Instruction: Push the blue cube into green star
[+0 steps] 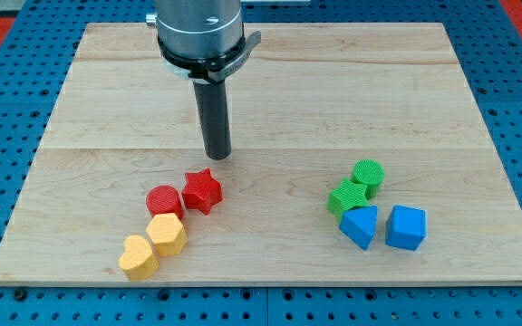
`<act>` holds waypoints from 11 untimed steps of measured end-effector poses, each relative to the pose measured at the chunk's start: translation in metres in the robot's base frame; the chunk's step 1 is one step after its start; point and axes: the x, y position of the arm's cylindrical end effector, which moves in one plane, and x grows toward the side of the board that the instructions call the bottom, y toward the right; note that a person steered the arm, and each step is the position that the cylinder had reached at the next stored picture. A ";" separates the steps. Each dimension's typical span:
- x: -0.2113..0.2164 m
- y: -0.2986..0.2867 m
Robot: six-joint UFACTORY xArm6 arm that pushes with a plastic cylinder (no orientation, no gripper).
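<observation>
The blue cube (pixel 406 226) sits at the view's lower right, just right of a blue wedge-shaped block (pixel 360 225). The green star (pixel 347 196) lies up and to the left of the cube, touching the blue wedge below it and a green cylinder (pixel 368 175) above it. My tip (pixel 217 156) is near the board's middle, far to the left of the blue cube and the green star, just above the red star (pixel 201 190). It touches no block.
A red cylinder (pixel 164 201) sits left of the red star. A yellow hexagon (pixel 167 234) and a yellow heart (pixel 139 257) lie below it. The wooden board (pixel 442 100) rests on a blue pegboard surface.
</observation>
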 end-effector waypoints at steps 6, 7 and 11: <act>-0.014 0.350; 0.093 0.345; 0.068 0.168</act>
